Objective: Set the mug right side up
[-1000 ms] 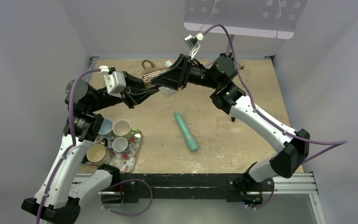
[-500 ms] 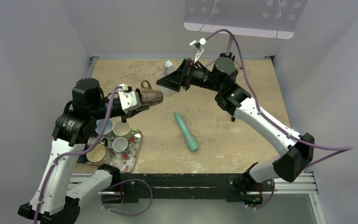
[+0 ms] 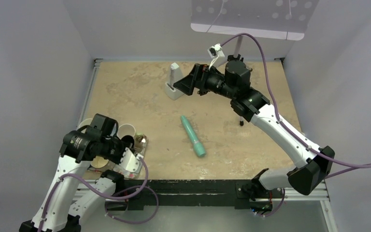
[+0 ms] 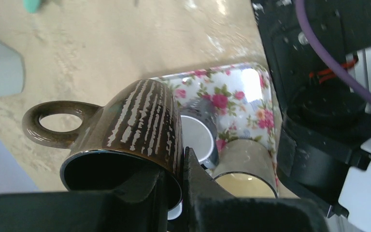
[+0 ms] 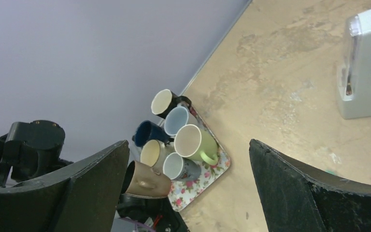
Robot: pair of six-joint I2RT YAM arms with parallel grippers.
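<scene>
Your left gripper (image 4: 174,169) is pinching the rim of the brown mug (image 4: 140,116) by the tray (image 4: 251,87); your right gripper (image 5: 188,164) is gaping, empty.

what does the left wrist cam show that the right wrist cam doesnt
Left wrist only: the left hand pinching the brown mug by its rim, one finger inside the mouth. Right wrist only: the open right hand, plus a blue mug and a green mug. Both: the brown mug and the floral tray with other cups on it.
</scene>
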